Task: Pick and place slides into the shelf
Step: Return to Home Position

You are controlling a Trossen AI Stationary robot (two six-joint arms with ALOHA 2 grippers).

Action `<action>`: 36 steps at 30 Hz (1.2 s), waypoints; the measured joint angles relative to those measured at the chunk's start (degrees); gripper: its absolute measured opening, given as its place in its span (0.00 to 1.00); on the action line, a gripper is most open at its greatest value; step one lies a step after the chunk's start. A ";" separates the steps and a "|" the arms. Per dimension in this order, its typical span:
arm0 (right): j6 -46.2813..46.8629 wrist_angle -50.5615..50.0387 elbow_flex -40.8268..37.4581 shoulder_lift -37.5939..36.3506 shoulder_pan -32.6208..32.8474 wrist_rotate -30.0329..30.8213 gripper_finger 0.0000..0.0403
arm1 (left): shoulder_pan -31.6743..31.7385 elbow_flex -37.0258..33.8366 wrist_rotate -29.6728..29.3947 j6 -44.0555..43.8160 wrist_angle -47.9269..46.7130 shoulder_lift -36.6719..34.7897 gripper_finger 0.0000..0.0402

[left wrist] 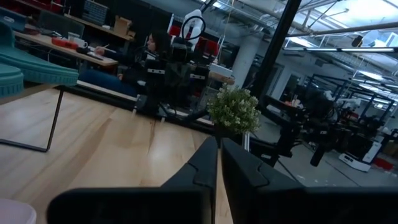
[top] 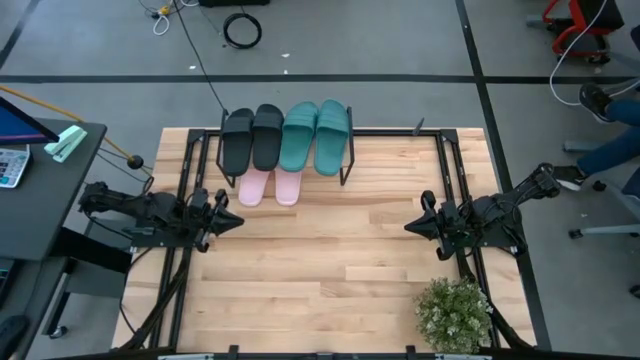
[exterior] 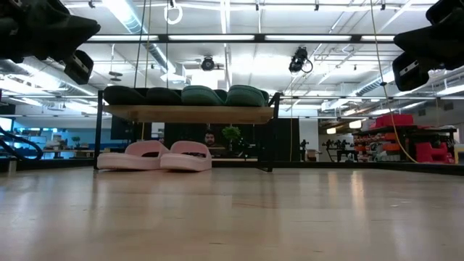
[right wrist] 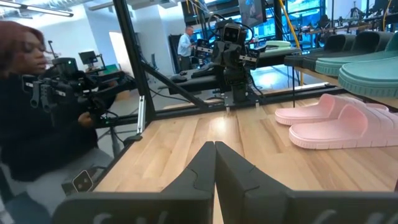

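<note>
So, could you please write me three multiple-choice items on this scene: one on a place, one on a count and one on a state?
1. Where do the pink slides lie?
A) under the shelf
B) on the floor
C) on the shelf's top

2. How many slides lie on the shelf's top?
A) two
B) four
C) six

3. How do the left tool and the right tool stand?
A) open wide
B) shut on a slide
C) shut, empty

Answers:
1 A: the low view shows them on the table beneath the plank.
2 B: two black slides and two teal slides lie on top.
3 C: each wrist view shows the fingers together, with nothing between them.
</note>
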 joint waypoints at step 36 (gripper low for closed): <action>0.00 -0.02 0.00 0.00 0.00 0.00 0.03 | 0.00 0.00 0.00 0.01 0.04 0.04 0.09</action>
